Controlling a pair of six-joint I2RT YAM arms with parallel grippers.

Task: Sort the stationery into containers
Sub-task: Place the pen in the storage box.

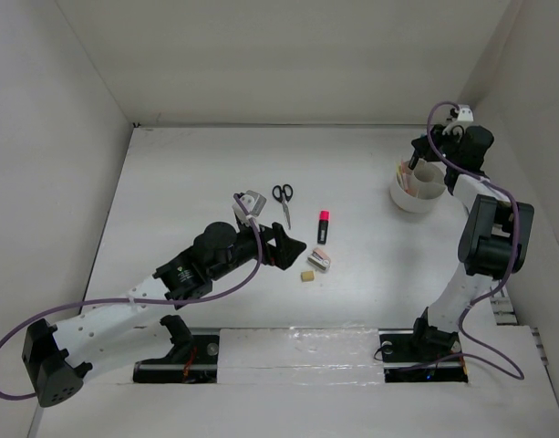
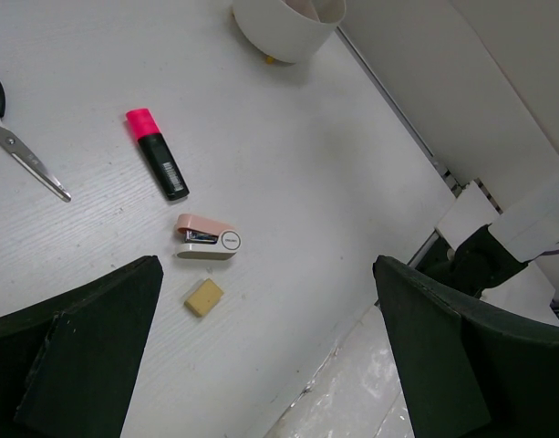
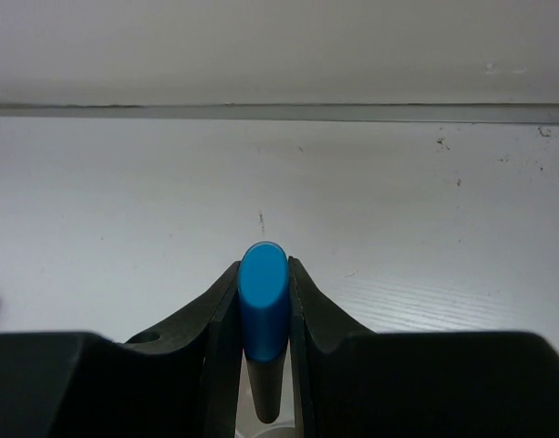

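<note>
The white round cup (image 1: 416, 190) stands at the far right, with something pinkish inside its left rim. My right gripper (image 1: 416, 153) hangs just above it, shut on the blue-and-black highlighter (image 3: 263, 301), blue cap up between the fingers (image 3: 308, 306). Black-handled scissors (image 1: 282, 201), a pink-and-black highlighter (image 1: 323, 225), a grey-pink mini stapler (image 1: 319, 261) and a tan eraser (image 1: 307, 276) lie mid-table. My left gripper (image 1: 293, 251) is open and empty, hovering just left of the stapler and eraser. In the left wrist view the eraser (image 2: 204, 297) and stapler (image 2: 207, 238) lie between the open fingers (image 2: 97, 347).
White walls enclose the table on the left, back and right. The cup also shows in the left wrist view (image 2: 288, 32), with a small yellow speck at its base. The arm bases and a pale strip (image 1: 297, 342) run along the near edge.
</note>
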